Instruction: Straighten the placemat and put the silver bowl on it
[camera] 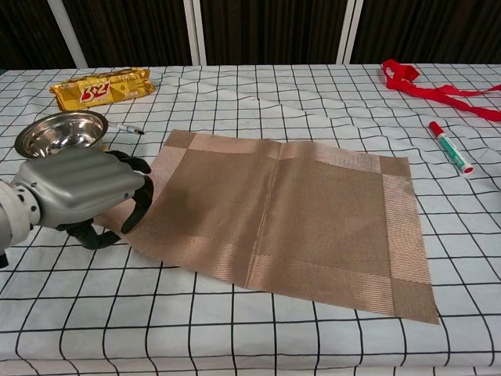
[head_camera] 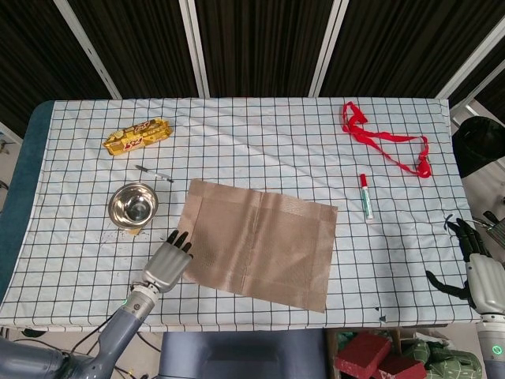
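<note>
The brown woven placemat (head_camera: 260,241) (camera: 282,204) lies near the front middle of the table, still slightly skewed to the checked cloth. My left hand (head_camera: 166,263) (camera: 78,194) grips the mat's near-left corner, fingers curled over its edge. The silver bowl (head_camera: 133,204) (camera: 63,131) stands upright and empty on something yellow just behind that hand, off the mat. My right hand (head_camera: 481,268) hangs beyond the table's right edge with its fingers apart and nothing in it.
A yellow snack packet (head_camera: 138,135) (camera: 100,88) lies at the back left, and a thin pen (head_camera: 154,173) behind the bowl. A red-and-green marker (head_camera: 366,196) (camera: 450,146) lies right of the mat. A red ribbon (head_camera: 385,139) sits back right.
</note>
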You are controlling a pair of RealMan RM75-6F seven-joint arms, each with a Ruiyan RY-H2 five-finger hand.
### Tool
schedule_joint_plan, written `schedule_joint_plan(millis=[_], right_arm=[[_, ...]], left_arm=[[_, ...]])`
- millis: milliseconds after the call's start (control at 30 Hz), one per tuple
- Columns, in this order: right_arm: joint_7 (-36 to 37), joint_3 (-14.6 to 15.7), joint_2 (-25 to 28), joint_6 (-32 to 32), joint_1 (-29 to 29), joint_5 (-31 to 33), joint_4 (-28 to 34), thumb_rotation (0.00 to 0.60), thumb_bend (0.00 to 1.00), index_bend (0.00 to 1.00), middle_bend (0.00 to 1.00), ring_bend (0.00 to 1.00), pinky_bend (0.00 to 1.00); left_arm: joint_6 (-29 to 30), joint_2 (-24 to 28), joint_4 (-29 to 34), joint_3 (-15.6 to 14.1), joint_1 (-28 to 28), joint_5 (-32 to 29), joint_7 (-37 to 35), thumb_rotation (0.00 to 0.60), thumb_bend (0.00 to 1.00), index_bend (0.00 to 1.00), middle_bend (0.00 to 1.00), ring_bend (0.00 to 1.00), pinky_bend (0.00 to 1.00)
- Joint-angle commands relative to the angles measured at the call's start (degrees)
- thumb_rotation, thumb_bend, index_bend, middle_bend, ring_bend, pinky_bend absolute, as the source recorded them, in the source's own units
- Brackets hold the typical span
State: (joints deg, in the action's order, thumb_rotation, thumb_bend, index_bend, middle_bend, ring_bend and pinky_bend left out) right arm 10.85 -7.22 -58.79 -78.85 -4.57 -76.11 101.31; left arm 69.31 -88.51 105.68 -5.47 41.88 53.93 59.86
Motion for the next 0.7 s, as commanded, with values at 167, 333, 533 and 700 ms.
schedule_joint_plan(millis=[167,333,533,700], right_arm=[[-0.2,-0.2,0.0,-0.2,0.1,0.2,0.0,0.6,0.19,0.11,0.0,0.0,0.18],[-0.1,-0.2,0.0,-0.4,0.1,0.3,0.0,0.6,0.19,0.11,0.0,0.0,0.17],[0.3,-0.3,0.1,-0.3,0.1,0.4,-0.1,0.6,0.19,0.11,0.0,0.0,0.17],[0.3,-0.2,0.1,0.0,0.0,0.3,-0.1,0.6,0.19,0.11,0.0,0.0,0.18]], left_arm=[[-0.8,0.0,3.6,-2.5,-1.2,1.2,0.0,0.6,0.5,0.6,0.28,0.08,0.13],[-1.6,-1.4,4.9,-3.6,-1.3,1.8,0.9,0.6,0.5,0.59,0.28,0.08,0.13],[-1.3,-1.3,7.2,-5.1,-2.0,3.5,1.1,0.6,0.5,0.59,0.28,0.08,0.13],[-0.6,-0.1,8.7,-6.3,-2.7,4.7,1.1,0.6,0.5,0.59,0.28,0.08,0.13]])
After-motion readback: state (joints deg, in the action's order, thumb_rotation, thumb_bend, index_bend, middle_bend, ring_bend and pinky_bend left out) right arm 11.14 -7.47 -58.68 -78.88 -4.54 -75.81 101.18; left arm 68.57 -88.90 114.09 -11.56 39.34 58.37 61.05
